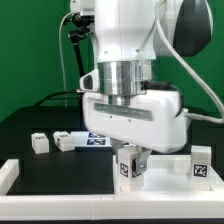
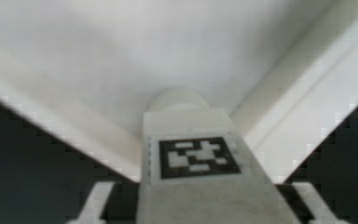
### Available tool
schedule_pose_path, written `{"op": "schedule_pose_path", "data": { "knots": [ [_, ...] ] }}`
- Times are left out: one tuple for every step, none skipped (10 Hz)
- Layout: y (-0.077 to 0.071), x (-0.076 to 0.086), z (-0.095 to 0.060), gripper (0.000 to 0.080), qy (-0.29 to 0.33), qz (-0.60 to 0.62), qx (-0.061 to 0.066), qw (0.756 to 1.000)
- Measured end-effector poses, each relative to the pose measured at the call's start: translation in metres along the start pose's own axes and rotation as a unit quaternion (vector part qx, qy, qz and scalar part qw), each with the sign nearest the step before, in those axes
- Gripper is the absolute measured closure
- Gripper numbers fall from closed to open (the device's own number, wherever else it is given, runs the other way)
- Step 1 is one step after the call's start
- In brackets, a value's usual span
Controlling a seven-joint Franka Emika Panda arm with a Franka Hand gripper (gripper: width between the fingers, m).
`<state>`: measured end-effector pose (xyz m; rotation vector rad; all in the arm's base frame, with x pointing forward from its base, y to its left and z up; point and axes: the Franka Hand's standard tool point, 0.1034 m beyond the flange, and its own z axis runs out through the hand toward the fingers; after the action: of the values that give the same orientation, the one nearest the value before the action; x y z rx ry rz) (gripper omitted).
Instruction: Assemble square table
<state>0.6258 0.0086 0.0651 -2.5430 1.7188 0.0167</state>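
Note:
My gripper [image 1: 128,170] is shut on a short white block leg [image 1: 127,165] with a black-and-white tag, holding it upright near the front of the black table. In the wrist view the leg [image 2: 197,150] sits between my two fingers [image 2: 108,200] and points at the white square panel [image 2: 87,60], whose raised rim runs close by. In the exterior view the panel [image 1: 170,165] lies just behind and to the exterior view's right of the leg, partly hidden by my hand. A tagged white piece [image 1: 201,165] stands at its right end.
Two loose white legs [image 1: 40,143] [image 1: 68,141] lie at the exterior view's left. The marker board [image 1: 96,141] lies beside them. A long white bar [image 1: 90,207] edges the front of the black surface, with a corner piece [image 1: 8,174] at the left.

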Motion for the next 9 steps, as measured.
{"op": "schedule_pose_path", "data": {
  "knots": [
    [-0.0029,0.0022,-0.0004,0.0512,-0.024,0.085,-0.004,0.996],
    [-0.0029,0.0042,0.0010,0.0512,-0.045,0.154,-0.005,0.987],
    [-0.0028,0.0049,0.0013,0.0512,-0.047,0.207,-0.006,0.977],
    [-0.0030,0.0040,0.0016,0.0512,-0.040,0.222,-0.009,0.974],
    [-0.0033,0.0019,0.0016,0.0512,-0.015,0.189,-0.018,0.982],
    [-0.0038,0.0023,0.0008,0.0512,-0.017,0.240,-0.015,0.970],
    [-0.0037,0.0026,0.0011,0.0512,-0.016,0.264,-0.016,0.964],
    [-0.0037,0.0027,0.0011,0.0511,-0.016,0.278,-0.016,0.960],
    [-0.0036,0.0033,0.0006,0.0511,-0.016,0.323,-0.018,0.946]
  ]
}}
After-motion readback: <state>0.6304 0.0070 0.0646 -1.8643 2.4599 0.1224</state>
